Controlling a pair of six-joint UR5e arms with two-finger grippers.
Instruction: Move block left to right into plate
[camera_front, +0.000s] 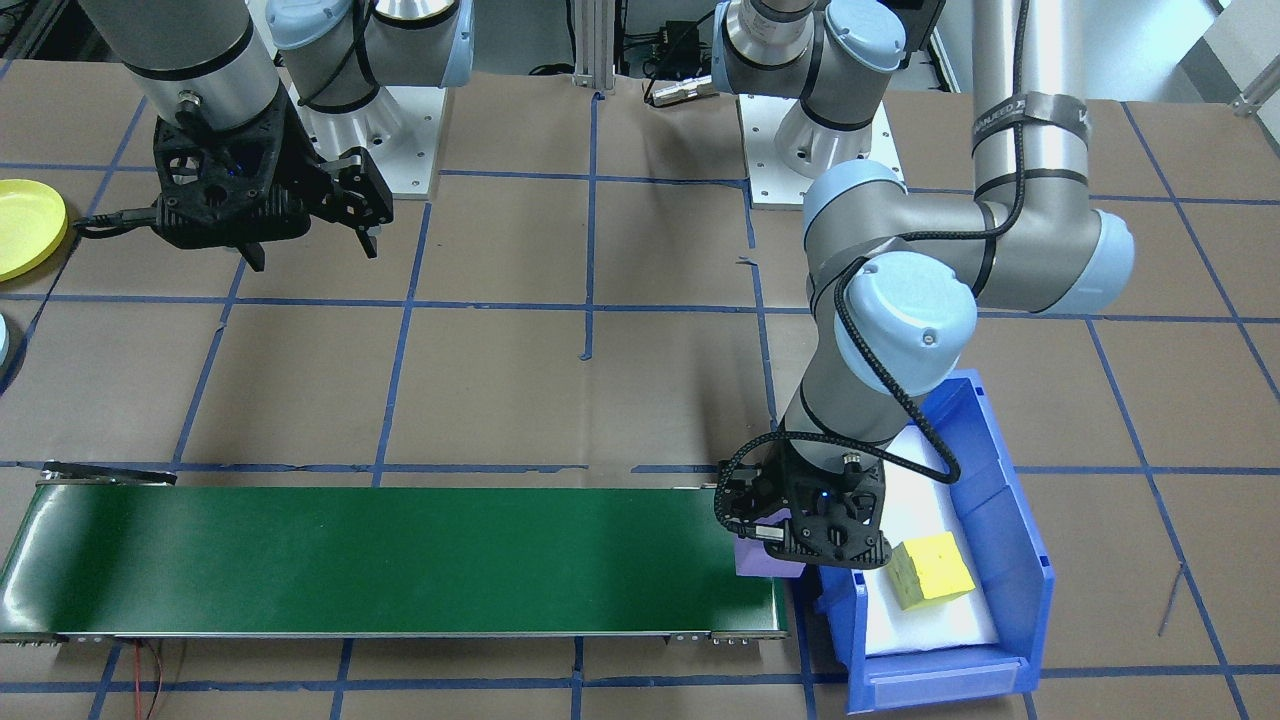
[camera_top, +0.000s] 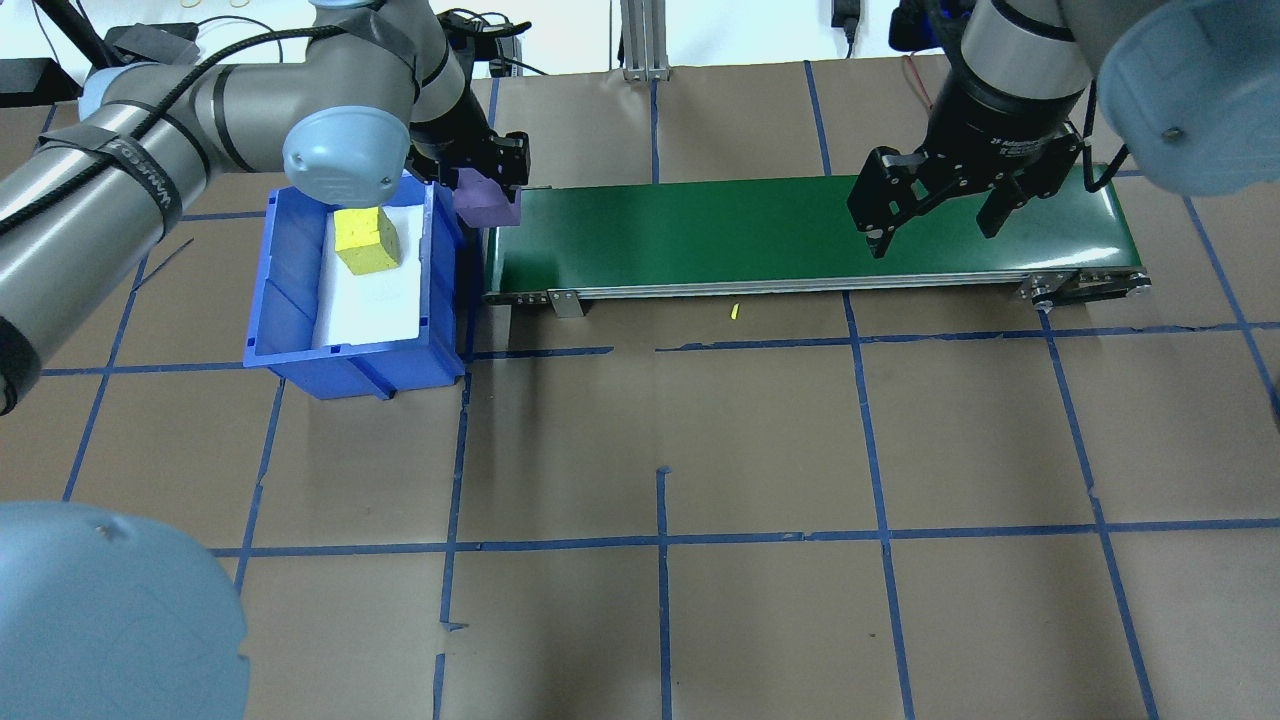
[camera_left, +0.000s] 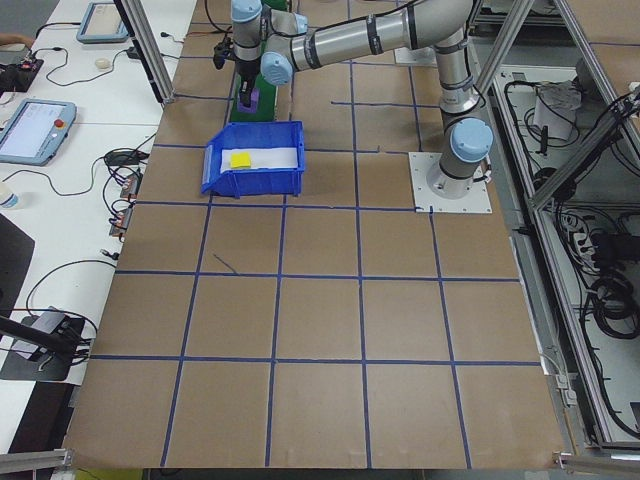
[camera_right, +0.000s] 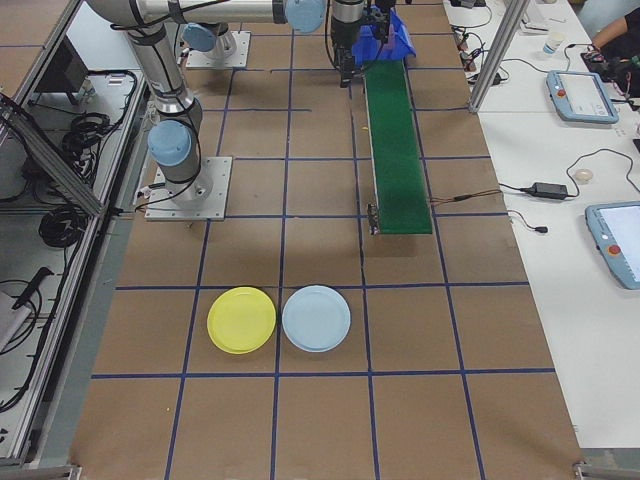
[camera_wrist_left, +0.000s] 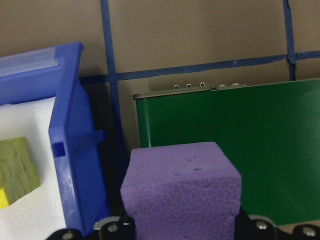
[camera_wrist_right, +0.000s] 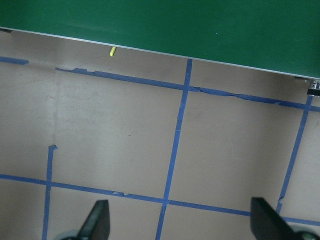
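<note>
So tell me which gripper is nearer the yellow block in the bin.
Left. The left gripper holds a purple block just beside the blue bin with the yellow block; the right gripper hangs open over the table beside the green belt.

From my overhead view the green conveyor belt (camera_top: 800, 235) lies bare along its length toward 3 o'clock, the blue bin (camera_top: 300, 300) wall crowding its 9 o'clock end, while brown table (camera_top: 760, 450) at 6 o'clock offers open passage.

Purple foam block (camera_wrist_left: 181, 192) w/ crackled skin, glossy plastic bin (camera_wrist_left: 75, 150)
</note>
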